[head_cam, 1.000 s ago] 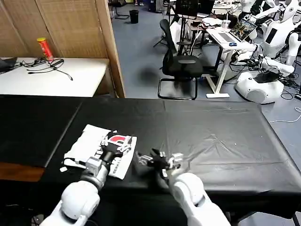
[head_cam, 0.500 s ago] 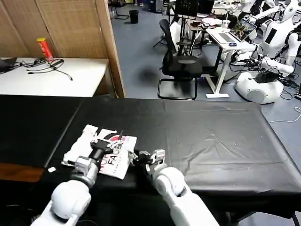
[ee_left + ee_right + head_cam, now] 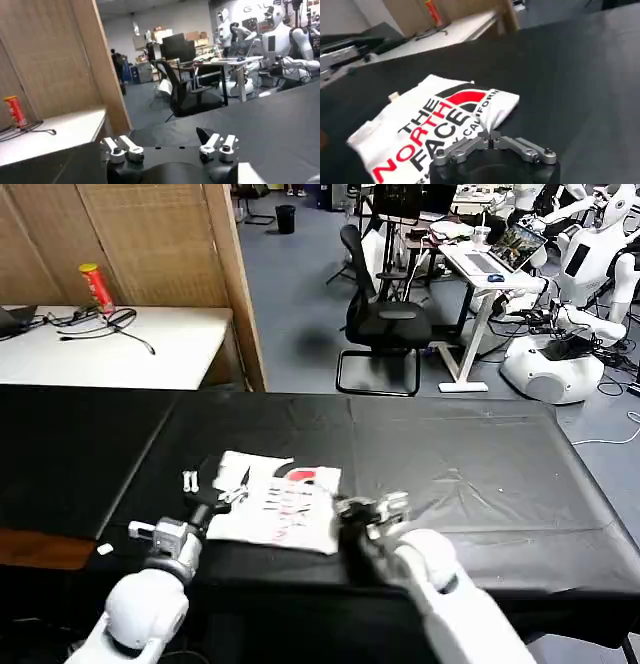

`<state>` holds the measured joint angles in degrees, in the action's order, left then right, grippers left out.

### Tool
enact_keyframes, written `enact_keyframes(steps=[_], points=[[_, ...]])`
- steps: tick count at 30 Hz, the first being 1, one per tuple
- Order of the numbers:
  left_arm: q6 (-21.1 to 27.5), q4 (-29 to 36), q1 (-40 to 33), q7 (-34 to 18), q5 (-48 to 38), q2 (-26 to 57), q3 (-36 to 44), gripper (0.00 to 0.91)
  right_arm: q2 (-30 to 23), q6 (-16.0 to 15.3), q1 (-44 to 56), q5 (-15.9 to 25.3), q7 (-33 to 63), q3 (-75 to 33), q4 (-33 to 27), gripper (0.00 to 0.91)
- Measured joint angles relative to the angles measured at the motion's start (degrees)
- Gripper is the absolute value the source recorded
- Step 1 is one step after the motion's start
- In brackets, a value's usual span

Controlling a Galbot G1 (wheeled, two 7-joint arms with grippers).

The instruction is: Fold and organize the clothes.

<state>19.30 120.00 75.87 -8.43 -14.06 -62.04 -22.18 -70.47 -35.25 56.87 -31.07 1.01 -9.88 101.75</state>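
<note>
On the black table [image 3: 480,474], near its front edge, the folded T-shirt [image 3: 275,499] lies flat with its red and black print facing up. At the shirt's right edge, the right gripper [image 3: 372,509] has its fingers pinched together on a small peak of cloth; the right wrist view shows the fabric gathered to a point between the closed tips [image 3: 490,134], with "THE NORTH FACE" spread out just beyond. That pinch at the edge suggests the arm is dragging or shifting the bundle across the table, since a grip on one edge lets the rest slide flat without undoing the folds.

By the shirt's left side, the left gripper [image 3: 205,489] is held above the table with its fingers spread and nothing between them, as its own wrist view [image 3: 170,147] confirms. It looks idle while the right one moves the shirt. The folding itself looks largely done; what seems left is setting the bundle in its final spot.
</note>
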Motion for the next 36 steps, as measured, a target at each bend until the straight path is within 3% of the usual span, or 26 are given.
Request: enact_keyframes(steps=[1, 2, 8, 12, 16, 22, 29, 31, 34, 36], points=[[-0.12, -0.32, 0.16, 0.01, 0.01, -0.17, 0.0, 0.878, 1.1, 0.09, -0.17, 0.56, -0.42, -0.62, -0.17, 0.107], [-0.2, -0.6, 0.32, 0.01, 0.0, -0.38, -0.05, 0.878, 2.12, 0.12, -0.3, 1.32, -0.94, -1.2, -0.41, 0.878], [0.04, -2.44, 1.29, -0.86, -0.88, -1.63, -0.48, 0.878, 6.62, 1.11, 1.27, 5.49, -2.2, -4.33, 0.66, 0.878], [-1.52, -2.88, 1.85, -1.26, -5.01, -1.89, -1.11, 0.878, 8.39, 2.46, 5.64, 5.87, -0.76, -6.65, 5.71, 0.878], [-7.96, -4.09, 2.62, -0.82, -5.07, -1.3, -0.9, 0.878, 8.5, 5.49, 11.18, 8.13, 0.9, -9.54, 11.3, 0.878], [-7.35, -2.87, 4.7, -2.62, -5.84, -0.66, -0.63, 0.878, 6.7, 13.85, 21.4, 12.57, 4.87, -13.42, 17.87, 0.878], [-8.01, 2.3, 11.52, -3.95, -5.77, -0.01, -2.05, 0.878, 3.85, 31.79, 35.54, 22.68, 9.49, -14.25, 19.33, 0.878], [-8.31, 3.86, 14.09, -4.6, -5.73, -0.19, -2.63, 0.878, 3.39, 36.17, 38.9, 23.88, 10.56, -14.52, 19.48, 0.878], [-9.58, 5.95, 18.33, -4.71, -5.69, -0.8, -3.57, 0.878, 2.93, 41.21, 43.69, 25.06, 12.75, -14.37, 20.52, 0.878], [-10.46, 6.96, 21.16, -4.79, -5.69, -1.26, -4.14, 0.878, 2.57, 42.9, 46.74, 25.87, 13.95, -14.34, 21.12, 0.878]])
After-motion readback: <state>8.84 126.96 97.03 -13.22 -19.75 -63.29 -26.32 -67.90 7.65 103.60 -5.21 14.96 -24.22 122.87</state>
